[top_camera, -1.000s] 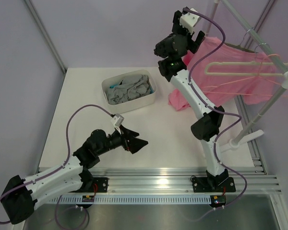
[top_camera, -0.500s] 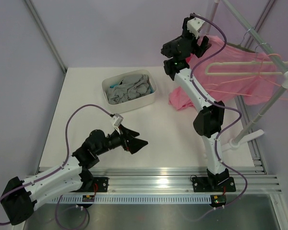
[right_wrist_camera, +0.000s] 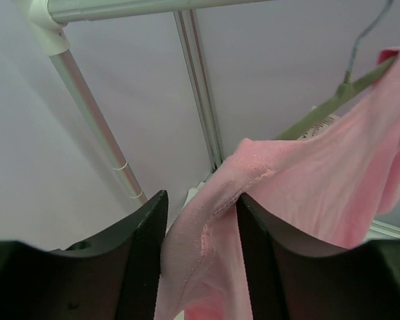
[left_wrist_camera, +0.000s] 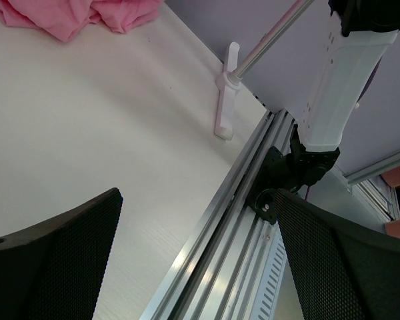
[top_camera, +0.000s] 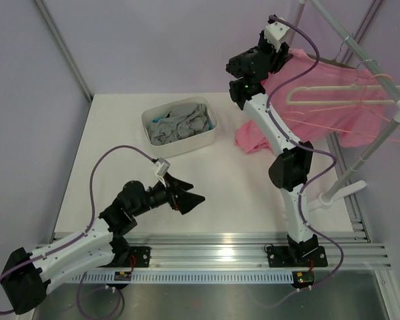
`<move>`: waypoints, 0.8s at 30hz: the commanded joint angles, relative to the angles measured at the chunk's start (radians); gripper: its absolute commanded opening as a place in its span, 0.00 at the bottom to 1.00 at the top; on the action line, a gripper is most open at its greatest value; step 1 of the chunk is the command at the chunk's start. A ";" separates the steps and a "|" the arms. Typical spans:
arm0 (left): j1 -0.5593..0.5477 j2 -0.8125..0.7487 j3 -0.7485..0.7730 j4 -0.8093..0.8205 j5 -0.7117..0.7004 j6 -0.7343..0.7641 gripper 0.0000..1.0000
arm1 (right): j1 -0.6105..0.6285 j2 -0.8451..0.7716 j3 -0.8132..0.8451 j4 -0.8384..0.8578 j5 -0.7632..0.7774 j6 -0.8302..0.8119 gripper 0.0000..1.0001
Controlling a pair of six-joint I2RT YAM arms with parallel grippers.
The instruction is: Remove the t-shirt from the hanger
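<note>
Fingers (right_wrist_camera: 143,260) of right gripper (right_wrist_camera: 201,203) closing around t-shirt (right_wrist_camera: 333,167), seen wrist-side only, left gripper (left_wrist_camera: 199,200) wide.

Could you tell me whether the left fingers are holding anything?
No, the left fingers stand wide apart, with only the bare table showing between them.

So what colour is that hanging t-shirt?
The t-shirt is plain bright pink, clearest in the right wrist view.

The t-shirt (right_wrist_camera: 307,193) is soft matt pink cloth with a stitched hem, and there's the hanger (right_wrist_camera: 320,111), dull grey-brown with a bright silvery metal hook. The rail (right_wrist_camera: 120,8) is smooth metal with a sheen; the left gripper (left_wrist_camera: 199,200) shows matt black, finely dimpled pads (left_wrist_camera: 60,267) over a smooth matt white table (left_wrist_camera: 87,133).
</note>
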 commanded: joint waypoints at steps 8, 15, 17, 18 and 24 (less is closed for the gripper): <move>-0.005 -0.030 -0.002 0.028 -0.011 0.001 0.99 | -0.006 -0.039 -0.027 0.136 0.099 -0.102 0.16; -0.005 -0.030 0.002 0.015 -0.012 0.007 0.99 | -0.003 -0.045 -0.047 0.269 0.095 -0.248 0.04; -0.005 -0.030 0.002 0.015 -0.015 0.009 0.99 | -0.002 -0.053 -0.044 0.280 0.095 -0.266 0.00; -0.005 -0.031 0.002 0.012 -0.015 0.010 0.99 | 0.003 -0.058 -0.042 0.279 0.092 -0.269 0.00; -0.005 -0.017 0.018 -0.014 -0.034 0.030 0.99 | 0.015 -0.097 0.011 0.217 0.074 -0.265 0.00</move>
